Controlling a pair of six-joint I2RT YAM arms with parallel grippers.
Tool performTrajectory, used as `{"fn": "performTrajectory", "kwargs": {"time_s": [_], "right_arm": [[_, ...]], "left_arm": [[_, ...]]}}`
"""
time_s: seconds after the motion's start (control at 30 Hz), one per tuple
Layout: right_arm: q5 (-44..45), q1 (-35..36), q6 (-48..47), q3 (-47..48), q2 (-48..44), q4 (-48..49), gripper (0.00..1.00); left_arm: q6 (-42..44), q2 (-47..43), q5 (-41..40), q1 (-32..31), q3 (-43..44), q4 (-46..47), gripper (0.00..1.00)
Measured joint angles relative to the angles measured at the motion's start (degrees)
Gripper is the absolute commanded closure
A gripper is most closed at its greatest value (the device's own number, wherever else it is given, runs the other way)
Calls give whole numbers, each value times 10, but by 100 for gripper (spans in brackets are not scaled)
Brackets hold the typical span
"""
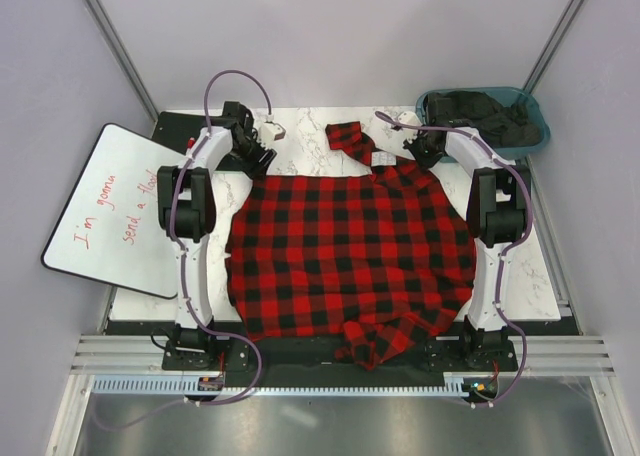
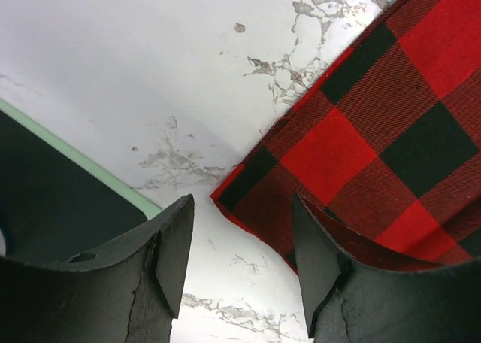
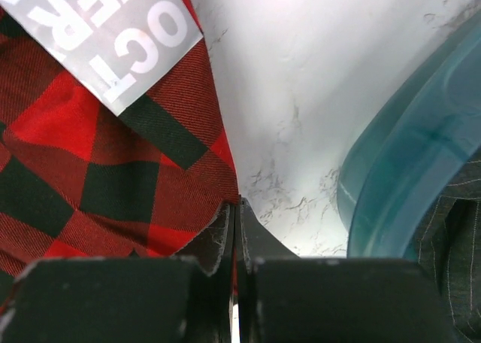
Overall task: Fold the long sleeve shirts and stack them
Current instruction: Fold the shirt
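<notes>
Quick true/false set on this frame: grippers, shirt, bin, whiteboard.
1. The right gripper is shut on the edge of the flannel shirt. True.
2. The left gripper is shut on the shirt. False: its jaws stand open at the shirt's corner.
3. The teal bin is empty. False: it holds dark clothing.
4. A whiteboard with red handwriting lies on the left arm's side. True.

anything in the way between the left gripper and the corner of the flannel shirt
Nothing visible. Only bare marble table lies between the open left gripper and the flannel shirt corner. In the wrist view, one finger already sits over the fabric edge.
</notes>
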Motion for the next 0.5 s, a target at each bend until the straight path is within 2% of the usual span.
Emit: {"fn": "performTrajectory", "kwargs": {"time_s": [0.33,0.5], "right_arm": [[-25,-11,26,18,8,-17,100],[-55,-21,40,57,15,-47,100]], "left_arm": [[22,31,-12,-5,22,-1,43],[27,36,-12,-6,30,-2,45]]}}
